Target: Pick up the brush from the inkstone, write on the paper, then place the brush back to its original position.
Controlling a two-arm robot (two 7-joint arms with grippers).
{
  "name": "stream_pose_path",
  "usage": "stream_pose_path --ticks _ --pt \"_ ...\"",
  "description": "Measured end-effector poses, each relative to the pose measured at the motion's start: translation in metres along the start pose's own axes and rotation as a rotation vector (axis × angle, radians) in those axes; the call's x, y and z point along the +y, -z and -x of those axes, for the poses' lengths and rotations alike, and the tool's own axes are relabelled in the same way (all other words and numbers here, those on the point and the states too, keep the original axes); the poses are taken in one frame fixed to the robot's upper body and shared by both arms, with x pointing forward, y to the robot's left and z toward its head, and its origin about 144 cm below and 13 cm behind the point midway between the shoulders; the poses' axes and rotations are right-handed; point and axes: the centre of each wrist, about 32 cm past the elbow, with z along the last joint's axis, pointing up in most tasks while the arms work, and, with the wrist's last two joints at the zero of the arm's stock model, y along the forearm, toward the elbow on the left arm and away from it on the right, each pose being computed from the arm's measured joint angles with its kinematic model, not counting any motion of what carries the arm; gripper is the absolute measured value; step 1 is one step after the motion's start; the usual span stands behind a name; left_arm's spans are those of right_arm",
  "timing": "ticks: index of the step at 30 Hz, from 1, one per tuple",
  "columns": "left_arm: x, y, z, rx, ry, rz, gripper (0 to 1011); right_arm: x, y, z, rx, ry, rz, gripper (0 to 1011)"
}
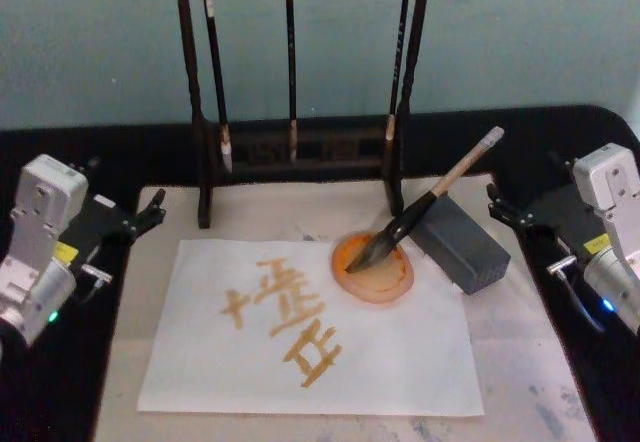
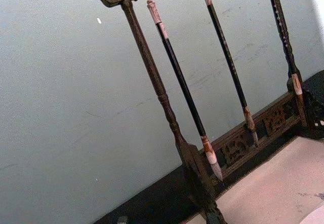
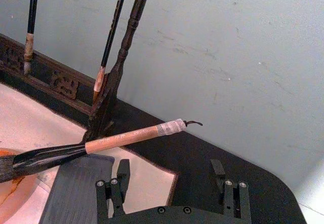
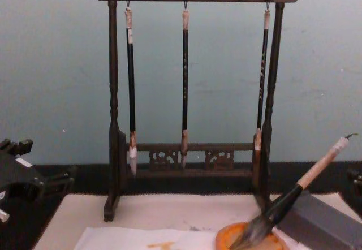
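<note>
Though the paper (image 1: 400, 362) carries orange characters and the brush (image 1: 440, 190) lies propped on the grey inkstone (image 1: 462, 244), bristles in the orange dish (image 1: 385, 280), I judge the job not yet begun, the brush still to be picked up. My right end effector (image 3: 169, 169) sits right of the inkstone, fingers spread wide, holding nothing. My left end effector (image 1: 148, 212) is parked left of the beige mat (image 1: 530, 362); its fingers are wide open. Brush: tan shaft, black lower section, bushy tip, white cap. Inkstone: matte block. Paper: thin, flat.

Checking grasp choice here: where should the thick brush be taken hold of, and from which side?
Grip the brush on its pale tan upper handle, past the grey block it leans on. That end slopes up, free, toward the robot's right, so the right tool should likely come from that side.
</note>
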Motion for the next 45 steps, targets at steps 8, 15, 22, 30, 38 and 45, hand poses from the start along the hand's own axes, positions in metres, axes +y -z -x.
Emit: stream_pose_path --ticks 8,15,22,30,38,45 --pt "0.0000 0.0000 0.0000 0.000 0.000 0.000 1009 0.0000 0.0000 0.0000 0.000 0.000 0.000 1000" --pt "0.0000 0.0000 0.0000 0.000 0.000 0.000 1010 0.0000 0.0000 0.0000 0.000 0.000 0.000 1000" --pt "0.0000 0.0000 0.0000 0.000 0.000 0.000 1009 0.0000 0.0000 0.0000 0.000 0.000 0.000 1000" --pt "0.0000 0.0000 0.0000 0.000 0.000 0.000 1010 0.0000 0.0000 0.0000 0.000 0.000 0.000 1000" --pt "0.0000 0.0000 0.0000 0.000 0.000 0.000 1010 0.0000 0.0000 0.0000 0.000 0.000 0.000 1000" --pt "0.0000 0.0000 0.0000 0.000 0.000 0.000 1010 0.0000 0.0000 0.0000 0.000 0.000 0.000 1000"
